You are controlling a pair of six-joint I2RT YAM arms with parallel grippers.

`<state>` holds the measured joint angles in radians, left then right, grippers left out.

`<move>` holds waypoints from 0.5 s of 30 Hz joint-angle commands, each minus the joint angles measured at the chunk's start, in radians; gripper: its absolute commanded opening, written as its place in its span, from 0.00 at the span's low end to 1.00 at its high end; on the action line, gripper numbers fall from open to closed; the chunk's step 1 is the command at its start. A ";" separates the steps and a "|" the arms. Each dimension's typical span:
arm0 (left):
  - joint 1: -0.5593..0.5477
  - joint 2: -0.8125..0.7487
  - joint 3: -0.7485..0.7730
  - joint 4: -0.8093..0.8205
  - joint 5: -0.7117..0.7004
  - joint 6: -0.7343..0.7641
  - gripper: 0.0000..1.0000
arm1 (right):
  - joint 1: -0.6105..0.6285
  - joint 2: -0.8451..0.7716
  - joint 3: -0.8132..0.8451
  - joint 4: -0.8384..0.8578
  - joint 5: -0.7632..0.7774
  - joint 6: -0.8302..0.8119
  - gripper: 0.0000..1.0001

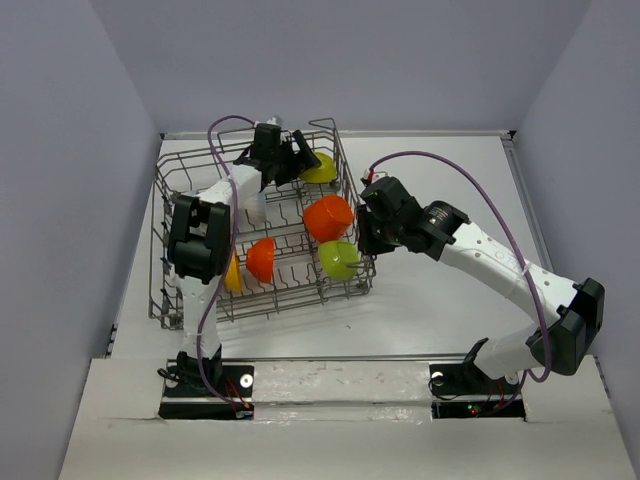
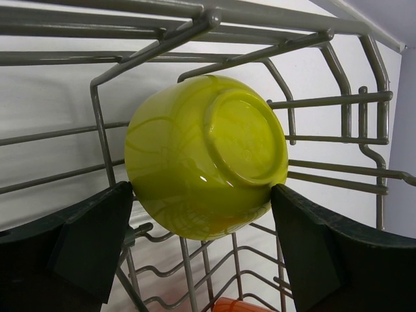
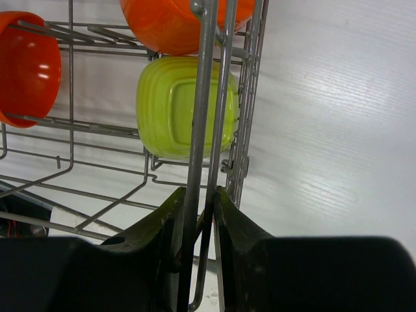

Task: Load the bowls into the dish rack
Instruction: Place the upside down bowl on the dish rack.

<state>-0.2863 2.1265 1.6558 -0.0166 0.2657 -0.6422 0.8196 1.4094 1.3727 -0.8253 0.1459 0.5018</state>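
The grey wire dish rack holds several bowls. A lime green bowl lies on its side at the rack's far right corner. In the left wrist view this bowl sits between my left gripper's wide-spread fingers, whose tips are at its two sides. My left gripper is just left of the bowl. My right gripper is shut on the top rails of the rack's right wall. Two red-orange bowls, a squarish lime bowl and an orange-yellow bowl stand in the rack.
The rack stands left of the table's middle, with white table to its right and front. In the right wrist view the squarish lime bowl and red-orange bowls sit behind the gripped wires. Grey walls enclose the table.
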 commanded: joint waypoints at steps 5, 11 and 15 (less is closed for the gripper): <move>0.044 -0.102 -0.027 -0.172 -0.082 -0.025 0.99 | 0.012 -0.041 0.019 0.110 -0.043 0.017 0.26; 0.044 -0.112 -0.044 -0.186 -0.088 -0.079 0.99 | 0.012 -0.035 0.014 0.130 -0.075 0.023 0.26; 0.044 -0.120 -0.063 -0.181 -0.077 -0.100 0.99 | 0.012 -0.029 0.014 0.140 -0.083 0.024 0.26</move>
<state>-0.2771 2.0777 1.6279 -0.1013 0.2192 -0.7185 0.8196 1.4094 1.3724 -0.8207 0.1318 0.5014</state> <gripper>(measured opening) 0.986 0.262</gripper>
